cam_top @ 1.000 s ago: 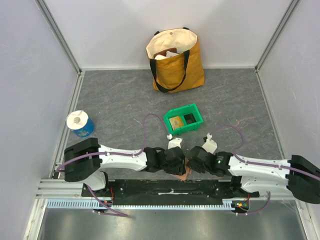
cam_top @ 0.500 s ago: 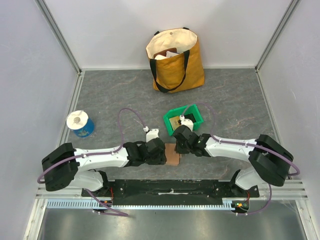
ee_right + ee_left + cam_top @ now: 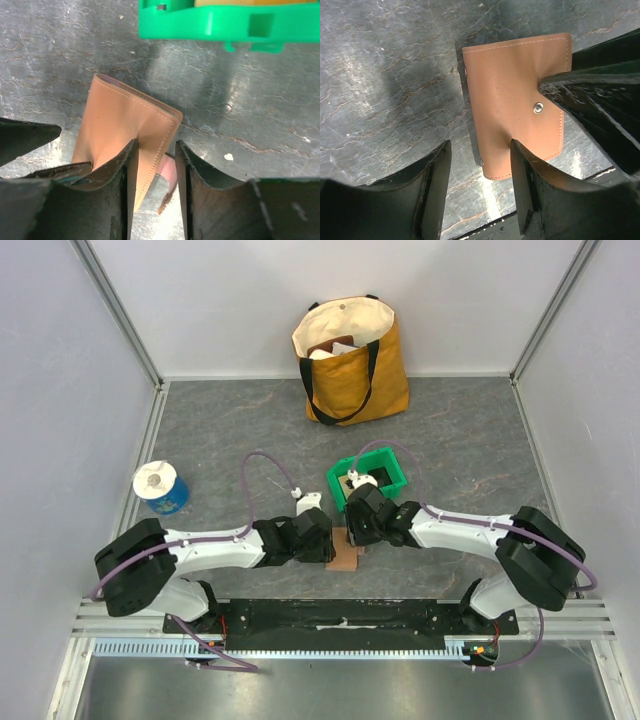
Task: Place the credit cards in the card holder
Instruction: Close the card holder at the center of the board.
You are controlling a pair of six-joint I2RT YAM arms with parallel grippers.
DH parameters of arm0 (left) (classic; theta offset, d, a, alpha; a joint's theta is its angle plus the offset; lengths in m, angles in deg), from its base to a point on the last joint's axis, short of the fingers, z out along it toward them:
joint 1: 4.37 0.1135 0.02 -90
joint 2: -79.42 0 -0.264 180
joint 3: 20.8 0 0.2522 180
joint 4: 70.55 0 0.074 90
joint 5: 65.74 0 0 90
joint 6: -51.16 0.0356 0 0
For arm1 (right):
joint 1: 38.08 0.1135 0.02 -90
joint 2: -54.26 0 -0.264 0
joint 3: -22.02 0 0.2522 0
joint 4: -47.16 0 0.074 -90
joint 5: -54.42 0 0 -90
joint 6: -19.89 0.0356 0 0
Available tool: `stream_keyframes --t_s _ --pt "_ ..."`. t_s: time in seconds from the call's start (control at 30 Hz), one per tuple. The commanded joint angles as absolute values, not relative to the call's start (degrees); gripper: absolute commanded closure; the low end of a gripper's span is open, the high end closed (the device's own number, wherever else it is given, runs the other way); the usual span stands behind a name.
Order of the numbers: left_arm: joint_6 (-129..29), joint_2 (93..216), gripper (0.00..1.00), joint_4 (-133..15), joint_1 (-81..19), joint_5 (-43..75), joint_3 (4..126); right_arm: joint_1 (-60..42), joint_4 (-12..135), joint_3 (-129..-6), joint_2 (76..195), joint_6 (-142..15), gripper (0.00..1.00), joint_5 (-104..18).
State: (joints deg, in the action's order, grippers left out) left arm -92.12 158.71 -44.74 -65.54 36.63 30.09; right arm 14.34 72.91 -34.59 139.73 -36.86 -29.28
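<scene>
Beside the green bin (image 3: pixel 210 22), my left end effector (image 3: pixel 480 150), jaws apart, is bracing the card holder (image 3: pixel 515 95). The right end effector (image 3: pixel 156 147) is straddling its cover, probably for opening; whether it is clamped I cannot tell.

left arm (image 3: pixel 215 550): stretched low toward centre | left gripper (image 3: pixel 478 150): jaws parted | right arm (image 3: pixel 460 530): stretched low toward centre | right gripper (image 3: pixel 155 147): jaws parted | grippers close together
</scene>
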Motion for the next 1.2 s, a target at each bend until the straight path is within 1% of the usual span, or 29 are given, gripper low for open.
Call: stream_keyframes --t_s 0.0,0.13,0.27,0.33,0.47,0.6,0.73,0.8,0.9,1.0,1.17 --pt "-88.42 161.07 0.44 -48.44 -65.28 35.34 30.49 13.6 77.7 -36.65 134.86 -38.21 0.55 -27.5" --pt "-88.15 162.48 0.46 -47.91 -65.37 35.52 30.84 13.34 80.87 -37.27 130.56 -37.24 0.5 -25.57" --pt "-87.8 163.18 0.46 -47.74 -65.37 35.69 31.19 13.34 83.07 -36.04 126.34 -34.61 0.48 -24.95" --pt "-87.54 163.18 0.46 -47.3 -65.28 35.95 31.72 13.25 83.6 -34.55 123.97 -32.68 0.5 -24.51" --pt "-86.92 162.39 0.41 -46.86 -65.37 36.57 32.42 12.64 83.86 -31.04 120.88 -28.72 0.58 -24.59" --pt "-86.31 161.25 0.37 -47.3 -65.28 36.48 32.86 12.02 82.47 -28.93 121.67 -26.26 0.58 -27.49" --pt "-85.95 162.3 0.38 -47.39 -65.02 36.13 33.39 12.02 79.82 -27.78 122.9 -24.32 0.59 -29.08" --pt "-86.22 162.74 0.41 -47.47 -65.02 36.31 33.48 11.93 79.73 -27.69 123.25 -23.53 0.63 -28.38" --pt "-86.57 162.48 0.41 -47.83 -64.93 36.04 33.22 11.84 79.65 -27.17 123.51 -23.09 0.76 -28.29" --pt "-86.48 161.25 0.37 -48.79 -64.84 36.13 32.78 11.76 79.56 -26.46 123.69 -23.0 0.78 -27.59" --pt "-85.87 160.81 0.35 -50.55 -64.14 34.47 32.51 11.58 77.1 -24.53 122.99 -22.21 0.77 -28.55"
